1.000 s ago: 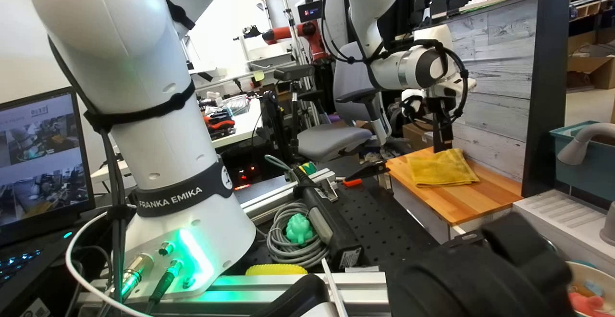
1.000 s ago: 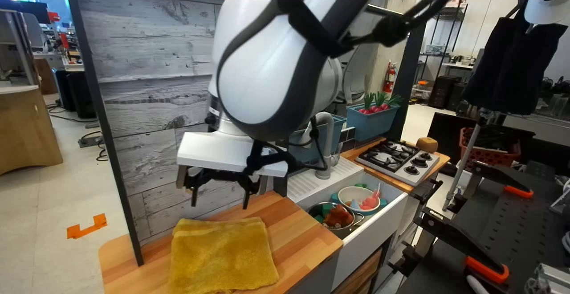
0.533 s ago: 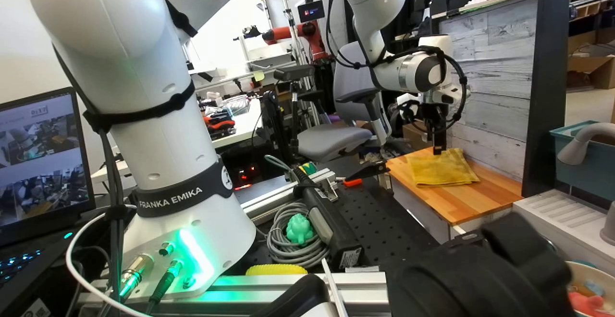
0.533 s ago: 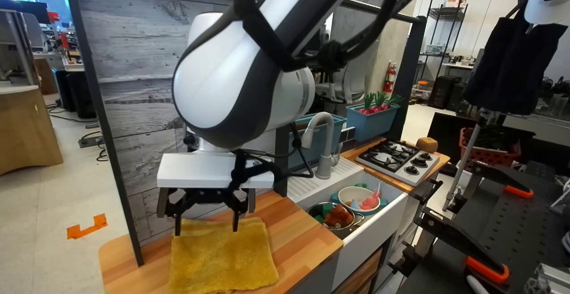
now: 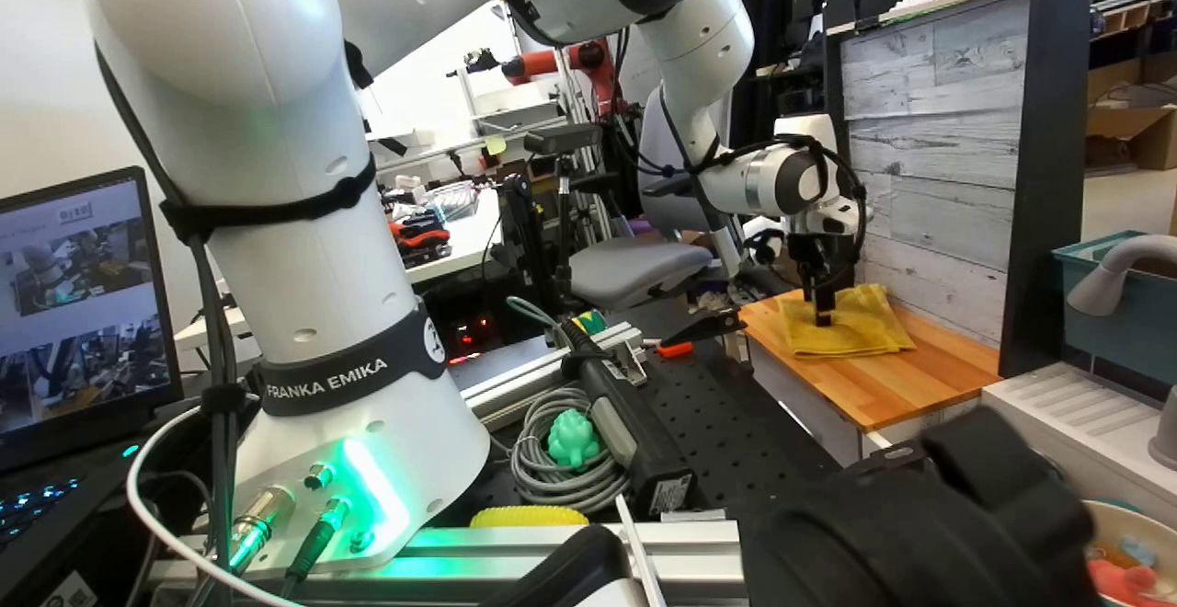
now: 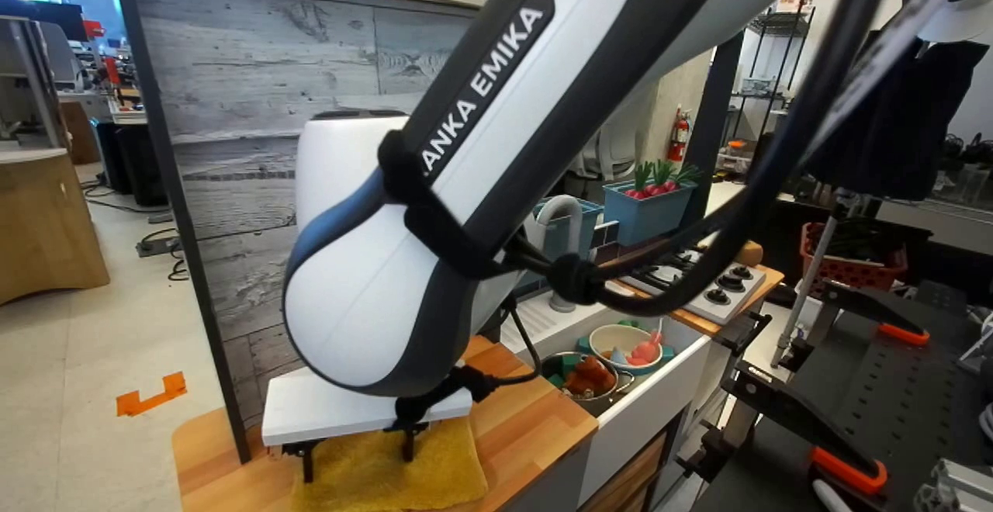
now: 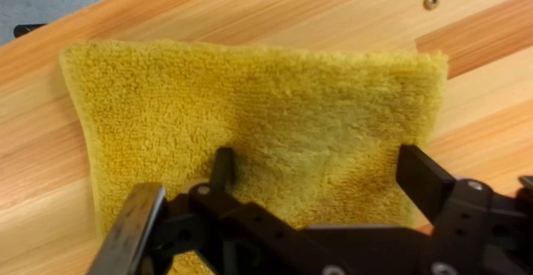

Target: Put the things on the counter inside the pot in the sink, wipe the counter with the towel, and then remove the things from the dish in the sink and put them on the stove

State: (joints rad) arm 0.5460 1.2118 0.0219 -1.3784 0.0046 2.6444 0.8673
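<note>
A folded yellow towel [image 5: 874,326] lies on the wooden counter [image 5: 919,391]. The towel also shows in an exterior view [image 6: 454,461] and in the wrist view [image 7: 154,96]. My gripper [image 7: 316,154] is open and points down over the towel, its fingers wide apart and its tips at or just above the cloth; contact is unclear. A metal pot [image 6: 602,402] in the white sink [image 6: 659,403] holds a brown item and green items. Beside it a cream bowl [image 6: 601,339] holds a pink thing [image 6: 645,351]. The stove [image 6: 721,299] is partly hidden by the arm's cable.
A grey wood-look wall panel [image 6: 248,108] stands behind the counter. A grey faucet [image 6: 572,217] rises behind the sink. A blue planter with radishes [image 6: 650,213] hangs past it. A black post [image 5: 1039,175] stands at the panel's end. Black clamps [image 6: 807,411] are at the front.
My open gripper has come down from above the towel to the cloth, shifting slightly toward the towel's middle. The towel looks almost unmoved.
</note>
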